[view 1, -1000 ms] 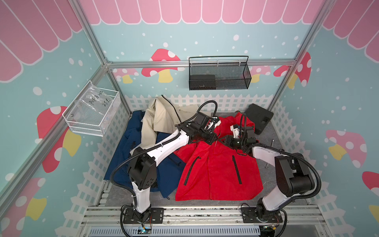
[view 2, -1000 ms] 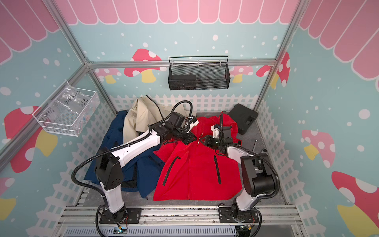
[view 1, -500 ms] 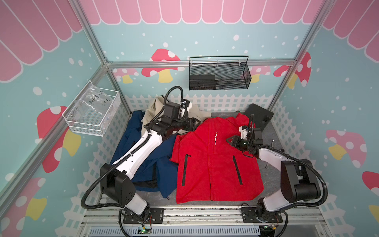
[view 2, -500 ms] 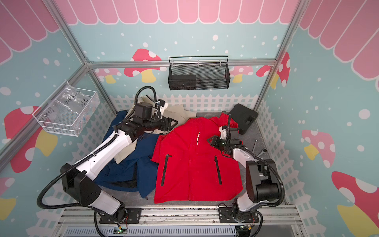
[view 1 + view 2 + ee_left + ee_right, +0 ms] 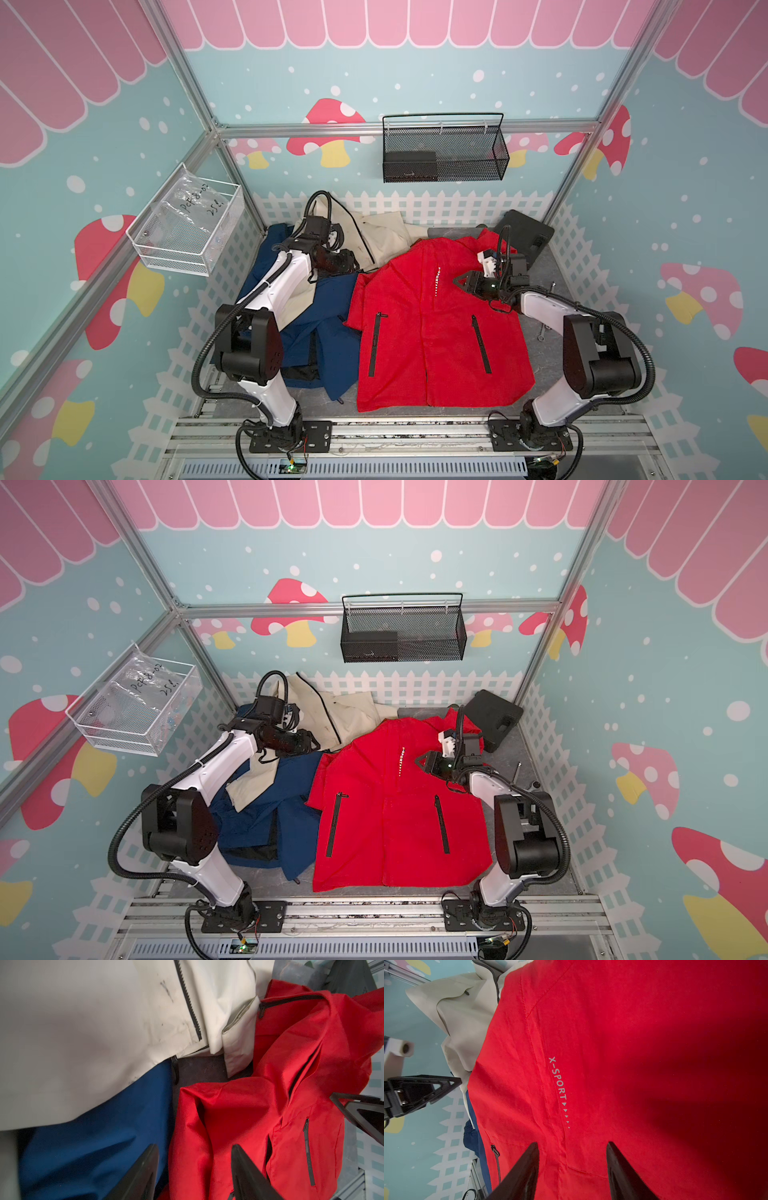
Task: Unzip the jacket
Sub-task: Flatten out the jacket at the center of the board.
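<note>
**top views.** red jacket [image 5: 432,332]: task piece, lying flat and front up, its centre seam [image 5: 424,324] looking closed from collar to hem. two black pocket zips [image 5: 376,345] are flanking that seam. blue jacket [image 5: 328,299] is touching the red jacket's edge on the left arm's side. beige jacket [image 5: 382,237] is lying just past its collar corner, and black case [image 5: 525,232] just past its far shoulder. left gripper [image 5: 351,266] is hovering just off the red jacket's shoulder edge. right gripper [image 5: 462,281] is hovering over its upper chest. well apart from the red jacket, a bag [image 5: 195,208] in the white wire basket [image 5: 166,249] is carrying marker handwriting, only partly legible.

**left wrist view.** left gripper [image 5: 194,1147]: jaws standing apart, about midway wide, gripping nothing, over the line where the red jacket is meeting the blue one. handling, as a judgement: this arm is best pinning the collar cloth beside the seam.

**right wrist view.** right gripper [image 5: 572,1144]: jaws likewise parted and empty, pointing along the centre seam. zip pull is not showing. it is probably sitting under the flap at the collar, so find it first, then pinch it and draw it straight toward the hem. grey lettering [image 5: 557,1078] beside the seam is reading "x-sport", followed by small triangles.
</note>
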Motion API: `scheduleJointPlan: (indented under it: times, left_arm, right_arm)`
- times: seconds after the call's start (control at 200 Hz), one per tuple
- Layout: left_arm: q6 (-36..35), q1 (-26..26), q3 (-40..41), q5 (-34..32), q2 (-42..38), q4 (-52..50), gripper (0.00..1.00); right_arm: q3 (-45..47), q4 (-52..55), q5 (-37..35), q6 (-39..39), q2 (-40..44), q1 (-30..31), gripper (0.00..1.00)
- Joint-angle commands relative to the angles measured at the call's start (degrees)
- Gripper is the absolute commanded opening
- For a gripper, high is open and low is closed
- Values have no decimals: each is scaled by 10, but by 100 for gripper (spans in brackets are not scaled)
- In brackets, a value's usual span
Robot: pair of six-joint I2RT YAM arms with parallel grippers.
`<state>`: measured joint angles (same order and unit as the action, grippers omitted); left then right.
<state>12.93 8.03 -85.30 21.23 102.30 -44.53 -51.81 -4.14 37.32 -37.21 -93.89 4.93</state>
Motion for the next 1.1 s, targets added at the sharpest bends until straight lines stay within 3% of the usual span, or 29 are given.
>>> scheduleJointPlan:
  times: [0.0,0.265,0.37,0.405,0.51,0.721,0.831,1.096]
  left_arm:
    - [0,-2,6,58,30,-13,53]
    - [6,-2,8,94,93,9,49]
    - [9,0,6,105,114,21,43]
    - [10,0,2,109,118,24,37]
    - [10,3,-24,105,104,30,3]
    - [-89,43,-112,-70,-18,40,0]
    - [-139,58,-152,-125,-57,49,0]
    - [-229,78,-126,-269,-135,178,0]
  right_arm:
    - [-16,12,13,12,-14,1,54]
    - [-21,22,12,15,-12,0,54]
    - [-22,24,11,16,-9,1,54]
    - [-22,25,10,16,-7,1,54]
    - [-22,24,11,17,-9,1,54]
    - [1,14,-21,-14,-27,0,53]
    - [18,8,-41,-41,-39,1,52]
    - [73,-3,-99,-120,-46,-3,56]
